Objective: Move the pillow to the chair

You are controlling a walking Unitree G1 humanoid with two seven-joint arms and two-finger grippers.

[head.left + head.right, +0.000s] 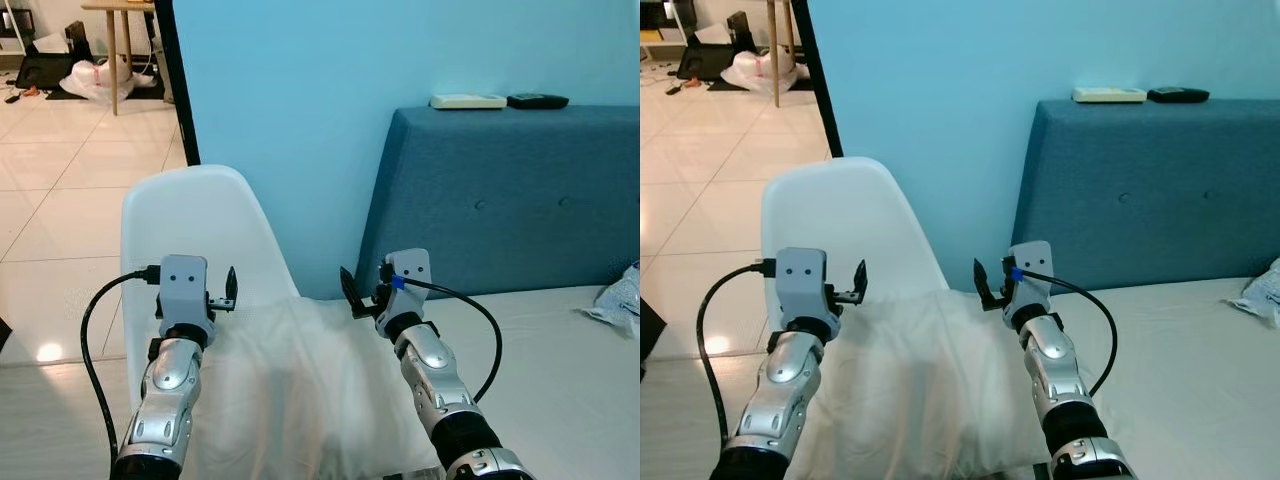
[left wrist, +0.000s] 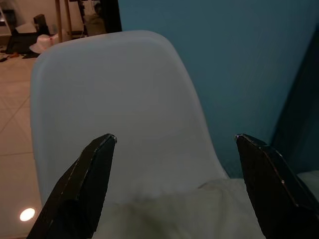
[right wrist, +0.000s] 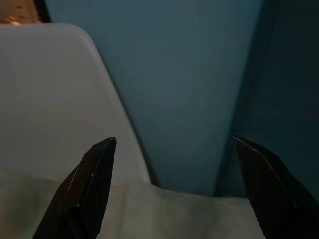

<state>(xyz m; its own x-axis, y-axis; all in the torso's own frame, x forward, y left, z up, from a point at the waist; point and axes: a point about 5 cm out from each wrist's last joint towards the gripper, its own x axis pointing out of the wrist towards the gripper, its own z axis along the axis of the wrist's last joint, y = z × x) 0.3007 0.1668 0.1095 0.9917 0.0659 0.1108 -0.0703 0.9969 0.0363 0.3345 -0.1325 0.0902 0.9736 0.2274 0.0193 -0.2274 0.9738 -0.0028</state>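
Pillow (image 1: 290,390): white, lying on the chair (image 1: 190,220) seat against its back, apparently delivered. Left gripper (image 2: 174,189) and right gripper (image 3: 172,191): above pillow, fingers wide, holding nothing.

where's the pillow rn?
In the eye views the pillow lies on the white chair, against its back, between the open left gripper and right gripper, just left of the bed.
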